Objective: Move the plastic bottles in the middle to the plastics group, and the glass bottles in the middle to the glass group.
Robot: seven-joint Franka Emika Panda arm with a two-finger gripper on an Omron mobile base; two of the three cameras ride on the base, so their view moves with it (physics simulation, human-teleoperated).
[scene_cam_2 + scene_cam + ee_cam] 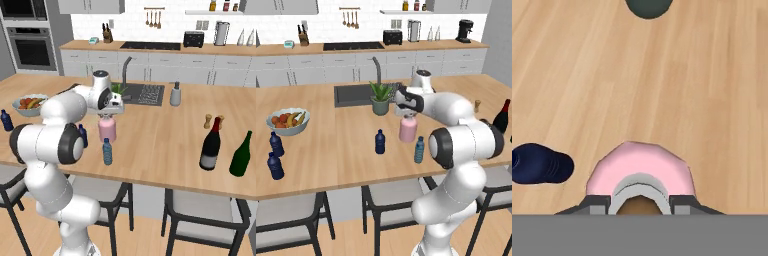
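On the left end of the wooden counter (331,165) two navy bottles (276,155) stand close together, just in front of a fruit bowl (287,121). Toward the middle, a third navy bottle (380,142) stands alone, left of the pink bottle (408,129). The pink bottle hangs upright a little above the counter, directly under the gripper (407,116), which points straight down over its neck. In the hand view the two fingertips (594,202) sit on either side of the bottle's pale collar and brown stopper, with the pink shoulders (641,167) spreading out below them; the fingers are pinching the neck of the pink bottle. A potted plant (380,98) stands just behind it, by the sink (351,95). A slim light blue bottle (419,150) stands in front and slightly right of the pink one, near the counter's front edge. Far to the right, well apart from the hand, a dark wine bottle (210,145) with a red neck stands beside a green bottle (241,154).
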